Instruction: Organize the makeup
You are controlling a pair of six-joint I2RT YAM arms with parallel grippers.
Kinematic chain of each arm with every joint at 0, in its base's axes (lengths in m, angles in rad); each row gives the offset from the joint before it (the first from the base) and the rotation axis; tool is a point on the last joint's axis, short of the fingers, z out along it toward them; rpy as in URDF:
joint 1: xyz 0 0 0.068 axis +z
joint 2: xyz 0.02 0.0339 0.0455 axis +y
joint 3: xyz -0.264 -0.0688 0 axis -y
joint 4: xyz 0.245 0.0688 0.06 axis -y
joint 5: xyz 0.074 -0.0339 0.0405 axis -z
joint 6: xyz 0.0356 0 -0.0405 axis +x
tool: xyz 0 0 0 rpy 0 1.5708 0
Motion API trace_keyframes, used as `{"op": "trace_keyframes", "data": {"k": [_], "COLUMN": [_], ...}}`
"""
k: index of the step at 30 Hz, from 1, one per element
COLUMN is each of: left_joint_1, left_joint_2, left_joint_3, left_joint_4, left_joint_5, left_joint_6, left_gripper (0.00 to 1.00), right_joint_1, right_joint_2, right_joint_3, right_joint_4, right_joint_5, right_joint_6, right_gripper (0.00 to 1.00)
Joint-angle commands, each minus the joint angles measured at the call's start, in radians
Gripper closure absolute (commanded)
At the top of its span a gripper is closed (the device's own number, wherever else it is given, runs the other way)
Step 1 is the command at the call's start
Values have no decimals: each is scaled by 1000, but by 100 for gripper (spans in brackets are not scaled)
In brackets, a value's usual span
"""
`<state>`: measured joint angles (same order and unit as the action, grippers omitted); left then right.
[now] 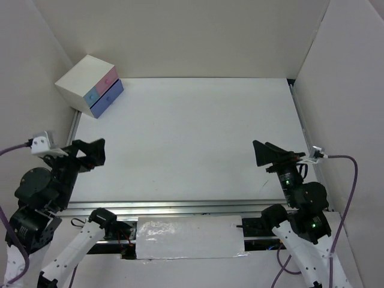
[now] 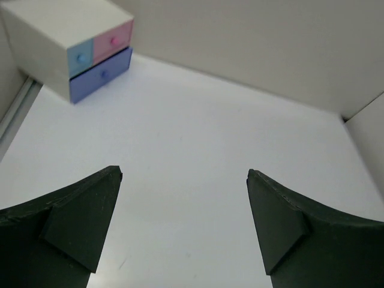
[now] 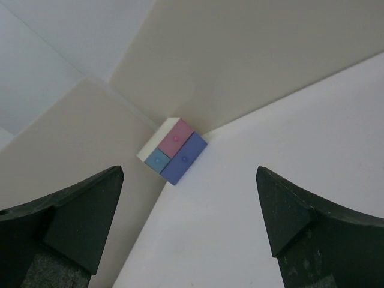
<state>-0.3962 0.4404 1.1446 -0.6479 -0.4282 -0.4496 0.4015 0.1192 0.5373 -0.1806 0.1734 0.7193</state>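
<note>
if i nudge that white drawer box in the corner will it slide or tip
Probably slides rather than tips: the drawer box has a broad base, flat on the smooth table. It looks small, likely light, so a nudge may twist it. The blue bottom drawer seems to stick out slightly; pushing there could shut it first.

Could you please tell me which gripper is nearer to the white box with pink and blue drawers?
Left. The left gripper is on the same left side as the white box, which stands in the far-left corner; the right gripper is over at the opposite, right side.
</note>
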Motion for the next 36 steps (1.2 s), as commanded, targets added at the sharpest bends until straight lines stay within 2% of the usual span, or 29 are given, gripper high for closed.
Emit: {"op": "trace_keyframes", "data": {"k": [1, 3, 4, 6, 7, 9, 10, 12, 13, 15, 16, 17, 18, 19, 20, 21, 27, 30, 31, 36], "left_joint_1": [-4, -4, -3, -4, -4, -4, 20, 133, 149, 155, 155, 152, 151, 152, 154, 160, 172, 180, 186, 234], "left_joint_2": [-62, 21, 76, 272, 423, 573, 725, 877, 997, 1110, 1233, 1298, 1354, 1458, 1510, 1605, 1878, 1939, 1949, 2043], "left_joint_3": [-37, -57, -66, -101, -108, -97, -42, 56, 129, 191, 293, 346, 383, 438, 461, 518, 697, 698, 698, 773], "left_joint_4": [-182, -191, -182, -103, -23, 63, 94, 120, 135, 229, 241, 252, 313, 359, 407, 469, 603, 729, 796, 820], "left_joint_5": [-32, -5, 61, 121, 144, 91, 38, 84, 54, -21, -88, -137, -196, -228, -281, -314, -374, -441, -451, -449], "left_joint_6": [25, 71, 80, 106, 124, 132, 149, 141, 128, 162, 239, 288, 329, 439, 510, 591, 848, 964, 980, 1035], "left_gripper": [0, 1, 1, 1, 1, 3, 5, 19, 25, 38, 47, 61, 68, 78, 92, 99, 100, 100, 100, 100], "right_joint_1": [5, 3, 5, 3, 5, 3, 3, 5, 5, 3, 7, 3, 5, 5, 3, 3, 5, 5, 5, 8], "right_joint_2": [-38, -42, -43, -58, -65, -90, -96, -101, -99, -90, -95, -101, -108, -142, -157, -170, -227, -208, -204, -199], "right_joint_3": [53, 38, 29, -11, -29, -72, -83, -103, -106, -114, -117, -134, -145, -161, -192, -204, -280, -304, -318, -402], "right_joint_4": [-129, -143, -146, -135, -113, -82, -60, -48, -48, -60, -65, -68, -65, -62, -56, -53, 49, 93, 105, 211], "right_joint_5": [17, 24, 25, 18, 14, 0, -5, -26, -34, -54, -61, -86, -103, -118, -153, -167, -333, -373, -386, -456], "right_joint_6": [-41, -20, -14, 18, 31, 58, 65, 71, 66, 57, 54, 57, 60, 68, 78, 88, 146, 172, 181, 229], "right_gripper": [0, 0, 0, 0, 0, 0, 0, 0, 0, 0, 0, 0, 0, 0, 0, 0, 0, 0, 0, 0]}}
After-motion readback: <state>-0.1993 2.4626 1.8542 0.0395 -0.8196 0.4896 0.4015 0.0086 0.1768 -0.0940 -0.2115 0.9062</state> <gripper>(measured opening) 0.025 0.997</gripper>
